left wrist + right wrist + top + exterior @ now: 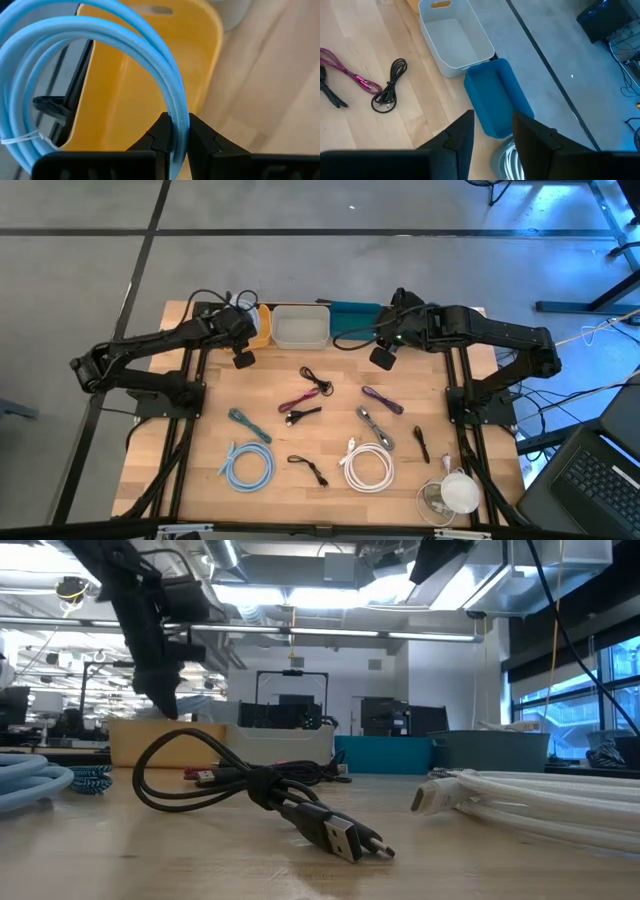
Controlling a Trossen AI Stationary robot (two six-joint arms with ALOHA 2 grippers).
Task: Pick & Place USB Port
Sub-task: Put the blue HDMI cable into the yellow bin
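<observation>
My left gripper (176, 142) is shut on a coiled light-blue cable (100, 45) bound with a white tie (20, 139). It hovers over the yellow bin (130, 95) at the table's far side (258, 325). In the high view the left gripper (244, 356) hides part of this cable. In the low view its fingers (165, 695) point down above the yellow bin (150, 740). My right gripper (492, 135) is open and holds nothing. It hangs beside the blue bin (495, 95), right of the bins (382, 357). My left gripper pinches the strands of the light-blue cable's coil (176, 125) between its two fingers, coming from above and pointing down. The coil is lifted clear and loops out beyond the fingertips over the yellow bin.
A white bin (300, 326) and a blue bin (352, 315) stand beside the yellow one. Several cables lie on the table: black (316, 382), pink (298, 400), purple (382, 398), grey (373, 425), teal (248, 423), another light-blue coil (247, 465), a white coil (368, 465).
</observation>
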